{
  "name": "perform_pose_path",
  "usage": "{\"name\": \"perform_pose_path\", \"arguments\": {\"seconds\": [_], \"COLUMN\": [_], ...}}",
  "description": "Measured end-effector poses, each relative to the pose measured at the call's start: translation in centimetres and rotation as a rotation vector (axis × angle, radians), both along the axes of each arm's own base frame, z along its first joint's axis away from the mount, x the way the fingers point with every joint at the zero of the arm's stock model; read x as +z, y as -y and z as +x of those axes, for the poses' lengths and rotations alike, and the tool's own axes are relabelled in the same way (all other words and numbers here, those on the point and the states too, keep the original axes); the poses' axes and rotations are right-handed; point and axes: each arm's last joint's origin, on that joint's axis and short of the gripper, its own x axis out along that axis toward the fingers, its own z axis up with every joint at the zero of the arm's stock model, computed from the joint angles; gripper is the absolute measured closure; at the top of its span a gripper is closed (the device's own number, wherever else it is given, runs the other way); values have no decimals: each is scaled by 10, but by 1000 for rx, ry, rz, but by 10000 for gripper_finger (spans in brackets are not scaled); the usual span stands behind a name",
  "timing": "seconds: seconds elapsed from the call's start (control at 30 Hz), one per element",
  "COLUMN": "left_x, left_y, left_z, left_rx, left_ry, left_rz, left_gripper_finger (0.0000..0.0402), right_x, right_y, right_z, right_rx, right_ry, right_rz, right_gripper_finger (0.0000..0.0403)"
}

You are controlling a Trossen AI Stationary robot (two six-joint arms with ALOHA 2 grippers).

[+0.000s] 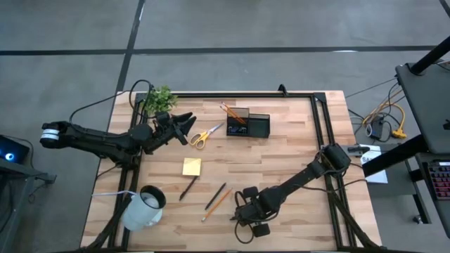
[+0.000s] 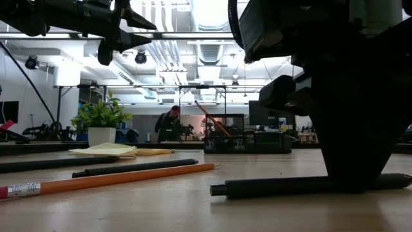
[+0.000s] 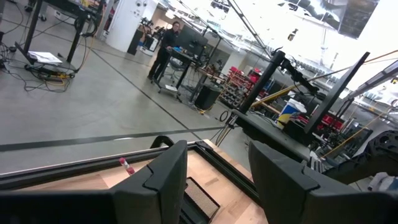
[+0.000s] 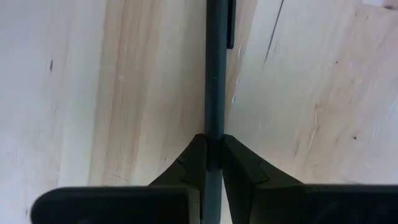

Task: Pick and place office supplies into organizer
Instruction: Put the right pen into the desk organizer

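Left side first: the left gripper [image 1: 188, 126] is hanging in the air with its fingers spread and nothing between them, next to the plant [image 1: 159, 100] and just short of the scissors [image 1: 205, 135]. The sticky-note pad [image 1: 191, 166] and an orange pencil [image 1: 218, 204] are lying mid-table, organizer [image 1: 248, 124] sitting further back. Down on the right, the right gripper [image 4: 211, 152] is pinching a dark pen [image 4: 216, 74]. Its wrist view and the low view are showing that clamp; from above the arm is covering the pen.
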Motion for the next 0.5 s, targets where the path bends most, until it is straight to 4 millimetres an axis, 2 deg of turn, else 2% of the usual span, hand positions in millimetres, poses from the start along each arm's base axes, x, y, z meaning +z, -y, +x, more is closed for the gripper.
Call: {"name": "perform_pose_path", "arguments": {"seconds": [0.37,0.5], "left_x": [0,1], "left_y": [0,0], "left_z": [0,0], "left_rx": [0,0], "left_ry": [2,6], "left_rz": [0,0], "left_gripper_finger": [244,244], "right_x": [17,30], "right_y": [2,5], "right_z": [-2,-1], "right_rx": [-37,-66], "right_ry": [33,76], "right_rz": [23,22], "right_gripper_finger": [380,380]}}
